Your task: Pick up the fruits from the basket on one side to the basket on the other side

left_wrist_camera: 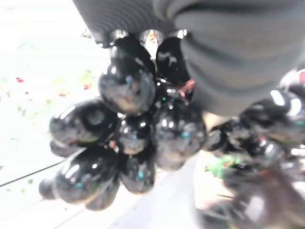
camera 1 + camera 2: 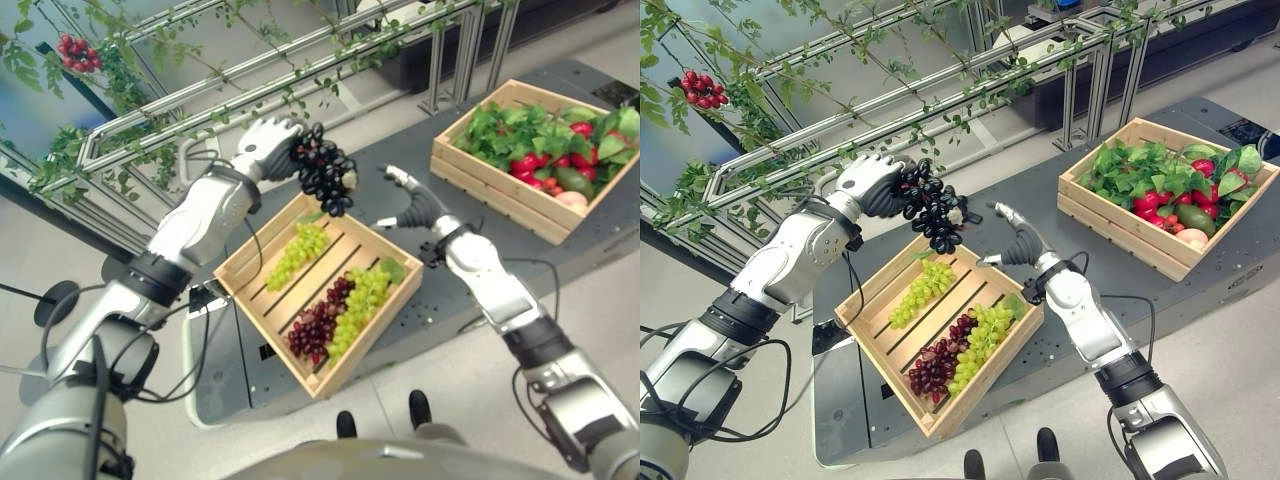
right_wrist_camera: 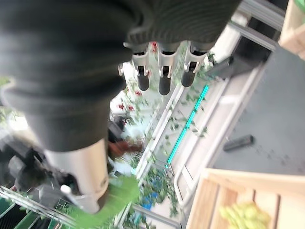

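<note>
Black grapes (image 2: 324, 170) hang from your left hand (image 2: 264, 147), its fingers curled round the bunch's top, above the near wooden crate (image 2: 246, 274). Your right hand (image 2: 411, 201), fingers loosely spread, waits just beside; pass them gently to that hand.
</note>
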`<state>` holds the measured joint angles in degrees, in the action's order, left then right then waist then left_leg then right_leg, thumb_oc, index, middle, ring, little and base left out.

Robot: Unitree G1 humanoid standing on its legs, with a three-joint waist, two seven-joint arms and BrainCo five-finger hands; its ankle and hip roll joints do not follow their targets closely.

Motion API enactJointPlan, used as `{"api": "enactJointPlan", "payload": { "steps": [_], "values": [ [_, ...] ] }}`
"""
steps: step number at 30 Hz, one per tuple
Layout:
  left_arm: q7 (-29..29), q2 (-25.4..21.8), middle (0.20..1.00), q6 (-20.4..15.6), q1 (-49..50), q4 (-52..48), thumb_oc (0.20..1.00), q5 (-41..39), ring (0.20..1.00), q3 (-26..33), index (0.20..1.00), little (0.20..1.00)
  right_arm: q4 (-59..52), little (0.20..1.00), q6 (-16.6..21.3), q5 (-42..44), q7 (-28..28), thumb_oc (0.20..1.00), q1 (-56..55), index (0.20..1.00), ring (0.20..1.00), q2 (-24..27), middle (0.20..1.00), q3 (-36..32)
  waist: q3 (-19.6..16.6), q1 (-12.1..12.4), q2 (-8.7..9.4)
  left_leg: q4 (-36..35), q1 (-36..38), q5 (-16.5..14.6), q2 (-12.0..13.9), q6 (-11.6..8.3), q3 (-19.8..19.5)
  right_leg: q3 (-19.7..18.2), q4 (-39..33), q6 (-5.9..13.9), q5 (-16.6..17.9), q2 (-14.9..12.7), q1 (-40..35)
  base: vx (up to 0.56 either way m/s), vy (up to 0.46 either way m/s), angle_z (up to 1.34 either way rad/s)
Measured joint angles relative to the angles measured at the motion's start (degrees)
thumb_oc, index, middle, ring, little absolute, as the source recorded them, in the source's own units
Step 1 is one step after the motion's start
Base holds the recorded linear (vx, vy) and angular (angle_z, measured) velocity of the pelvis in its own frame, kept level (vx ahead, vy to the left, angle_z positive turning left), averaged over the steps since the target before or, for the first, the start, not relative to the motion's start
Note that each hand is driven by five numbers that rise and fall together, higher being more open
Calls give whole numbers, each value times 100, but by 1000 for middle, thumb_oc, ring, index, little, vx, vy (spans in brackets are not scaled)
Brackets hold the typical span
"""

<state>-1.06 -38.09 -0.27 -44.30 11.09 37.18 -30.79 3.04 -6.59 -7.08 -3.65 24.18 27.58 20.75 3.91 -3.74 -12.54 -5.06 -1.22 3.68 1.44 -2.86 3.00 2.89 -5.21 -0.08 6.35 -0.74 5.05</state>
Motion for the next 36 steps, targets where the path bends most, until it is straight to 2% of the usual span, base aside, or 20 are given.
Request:
{"api": "enactJointPlan", "payload": {
  "steps": [23,32,36],
  "values": [
    [-22,197,200,-161,105,-80,200,20,200,-22,200,200,-21,1000,138,679,283,1000,20,1000,1000,-33,1000,19,-3,34,-4,0,3,-5,30,-5,9,-20,0,-8,1,32,2,0,0,0],
    [-63,338,200,-289,209,-129,200,16,200,-184,200,200,-21,1000,173,1234,343,1000,109,1000,1000,-134,1000,63,-6,55,-8,0,3,-5,33,-5,10,-42,0,-10,2,37,7,0,0,0],
    [-66,309,200,-302,215,-137,200,8,200,-183,200,200,-15,1000,171,1254,366,1000,253,1000,1000,-154,1000,174,-7,143,-10,0,6,-5,35,-5,15,-52,1,-12,3,40,9,0,0,0]
  ]
}}
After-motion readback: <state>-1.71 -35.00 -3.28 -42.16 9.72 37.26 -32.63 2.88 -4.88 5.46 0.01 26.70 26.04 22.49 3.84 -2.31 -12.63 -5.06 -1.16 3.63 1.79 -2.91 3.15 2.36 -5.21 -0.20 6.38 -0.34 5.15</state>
